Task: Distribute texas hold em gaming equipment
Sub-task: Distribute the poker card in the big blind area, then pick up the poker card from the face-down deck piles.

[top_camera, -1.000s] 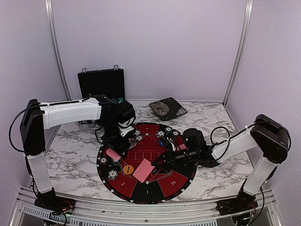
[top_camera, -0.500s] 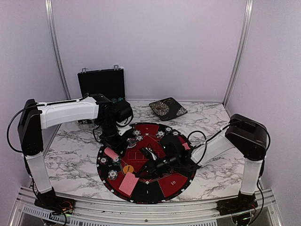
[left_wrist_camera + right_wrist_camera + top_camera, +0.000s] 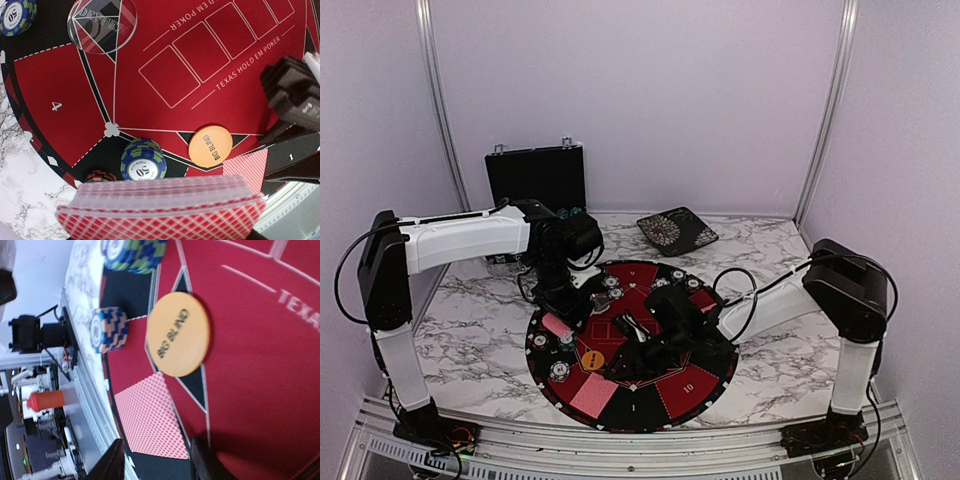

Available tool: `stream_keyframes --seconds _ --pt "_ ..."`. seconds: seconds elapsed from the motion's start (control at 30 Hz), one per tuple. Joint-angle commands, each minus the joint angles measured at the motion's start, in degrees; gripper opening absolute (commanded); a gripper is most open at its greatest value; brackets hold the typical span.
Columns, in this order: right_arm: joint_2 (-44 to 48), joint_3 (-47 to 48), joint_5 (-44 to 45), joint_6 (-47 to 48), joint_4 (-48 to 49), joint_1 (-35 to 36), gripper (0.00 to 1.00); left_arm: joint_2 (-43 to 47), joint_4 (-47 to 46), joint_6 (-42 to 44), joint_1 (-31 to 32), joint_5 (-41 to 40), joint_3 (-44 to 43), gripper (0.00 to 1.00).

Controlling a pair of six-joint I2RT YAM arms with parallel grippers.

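Observation:
My left gripper (image 3: pixel 560 318) hangs over the left side of the round red-and-black mat (image 3: pixel 685 385), shut on a deck of red-backed cards (image 3: pixel 160 210). A single red-backed card (image 3: pixel 593 397) lies flat on the mat's near-left sector. It shows again as the card (image 3: pixel 150 417) just beyond my right gripper (image 3: pixel 157 462), which is open with nothing between its fingers. The orange "big blind" disc (image 3: pixel 180 335) lies beside that card. A blue-green chip stack (image 3: pixel 143 159) and a clear dealer button (image 3: pixel 102 22) rest on the mat.
A black hinged case (image 3: pixel 535 178) stands open at the back left. A dark patterned square (image 3: pixel 677 231) lies at the back middle. More chip stacks (image 3: pixel 611 283) ring the mat's far rim, and another chip stack (image 3: pixel 109 329) sits at its near-left rim. Marble tabletop surrounds the mat.
My right gripper carried a card from the mat's middle toward the near-left sector, then opened. The card now lies flat on the mat. The left arm barely moved.

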State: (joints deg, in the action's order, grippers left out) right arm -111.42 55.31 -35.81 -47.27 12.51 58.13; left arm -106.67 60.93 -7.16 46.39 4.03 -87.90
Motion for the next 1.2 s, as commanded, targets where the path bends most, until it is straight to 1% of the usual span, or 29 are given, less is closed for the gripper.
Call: stream_keyframes --seconds 0.0,0.1,0.23,0.3,0.37,0.4,0.47,0.5,0.53,0.63,0.77,0.9,1.0,1.17 --pt "5.21 0.53 6.79 4.19 -5.82 0.40 0.51 2.28 0.23 0.57 -0.34 0.24 -0.52 0.32" --pt "8.30 -0.27 9.89 5.20 -5.83 0.45 0.61 2.11 0.25 0.62 -0.34 0.59 -0.61 0.32" --pt "12.77 -0.92 13.78 5.67 -5.69 0.05 0.67 1.78 0.25 0.60 -0.25 1.30 -0.69 0.32" --pt "14.03 -1.50 14.10 4.57 -3.80 -1.17 0.67 1.58 0.25 0.62 -0.10 1.45 -0.78 0.32" --pt "14.77 -2.80 12.29 1.64 0.48 -3.45 0.66 1.33 0.31 0.74 0.16 1.55 -0.95 0.32" --pt "15.10 -4.05 10.20 -0.41 4.31 -4.87 0.64 1.23 0.29 0.79 0.33 1.58 -1.08 0.32" --pt "15.93 -7.75 7.15 -5.96 13.55 -7.45 0.63 1.13 0.33 0.83 0.68 1.38 -1.11 0.32" --pt "16.34 -8.76 6.95 -7.79 16.56 -8.44 0.63 1.12 0.33 0.83 0.83 1.40 -1.20 0.32" --pt "16.62 -9.04 6.88 -8.72 17.52 -9.20 0.63 1.16 0.33 0.83 0.93 1.41 -1.22 0.32" --pt "16.19 -7.54 5.53 -8.74 15.25 -11.32 0.63 1.20 0.33 0.88 1.33 1.51 -1.31 0.32" --pt "13.48 -6.04 0.06 -10.82 15.88 -14.46 0.63 1.07 0.33 1.04 2.28 1.46 -1.93 0.32" --pt "10.43 -3.00 -3.07 -11.42 14.94 -14.95 0.63 0.65 0.42 1.01 3.31 1.43 -2.74 0.32" --pt "8.52 -2.08 -5.12 -13.73 17.51 -14.92 0.63 0.27 0.59 1.08 4.06 1.54 -3.47 0.32" --pt "7.34 -0.21 -6.16 -14.11 17.65 -14.91 0.63 -0.57 0.82 1.03 5.20 1.67 -4.41 0.32"
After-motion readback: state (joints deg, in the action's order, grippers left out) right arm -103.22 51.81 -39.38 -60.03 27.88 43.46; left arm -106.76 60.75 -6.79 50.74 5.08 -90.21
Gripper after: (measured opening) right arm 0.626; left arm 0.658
